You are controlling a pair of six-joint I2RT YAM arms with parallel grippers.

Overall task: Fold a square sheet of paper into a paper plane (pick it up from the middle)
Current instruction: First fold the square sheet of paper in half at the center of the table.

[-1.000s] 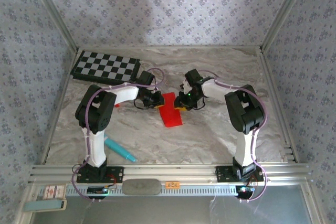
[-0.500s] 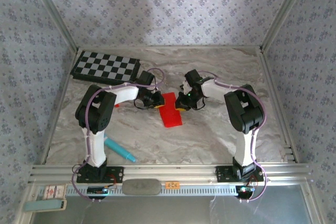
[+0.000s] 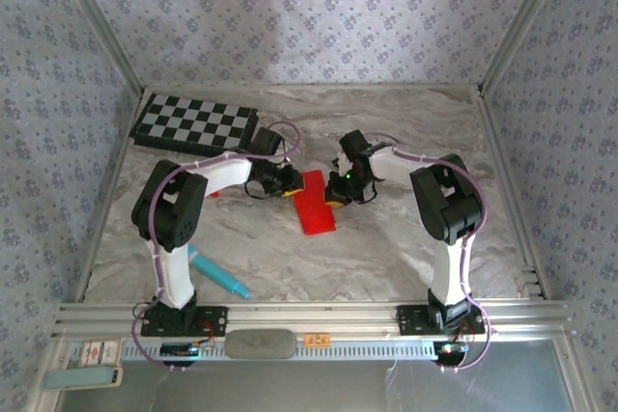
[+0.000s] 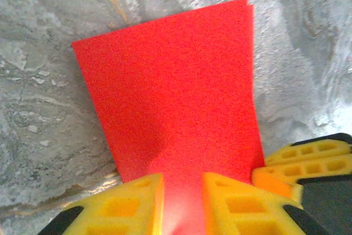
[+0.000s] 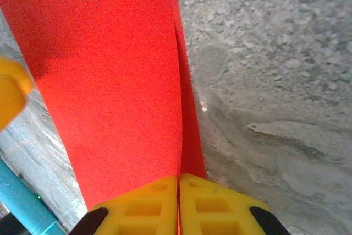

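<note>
The square sheet of paper (image 3: 316, 204) is bright red, folded into a long layered strip, and lies on the marble tabletop between the two arms. My left gripper (image 3: 287, 184) is at its far left corner. In the left wrist view the left gripper (image 4: 183, 179) is open, its yellow fingers a little apart with the paper (image 4: 176, 92) running under the gap. My right gripper (image 3: 336, 194) is at the paper's far right edge. The right wrist view shows the right gripper (image 5: 179, 178) pressed shut on the folded paper (image 5: 110, 81), whose layers gape slightly along the edge.
A chequered board (image 3: 193, 123) lies at the back left. A teal pen (image 3: 220, 275) lies near the left arm's base, and its end shows as the teal pen (image 5: 22, 202) in the right wrist view. A small red scrap (image 3: 214, 192) sits by the left arm.
The right jaws have closed onto the paper's edge. The left jaws have parted a little. The paper itself has hardly moved.
</note>
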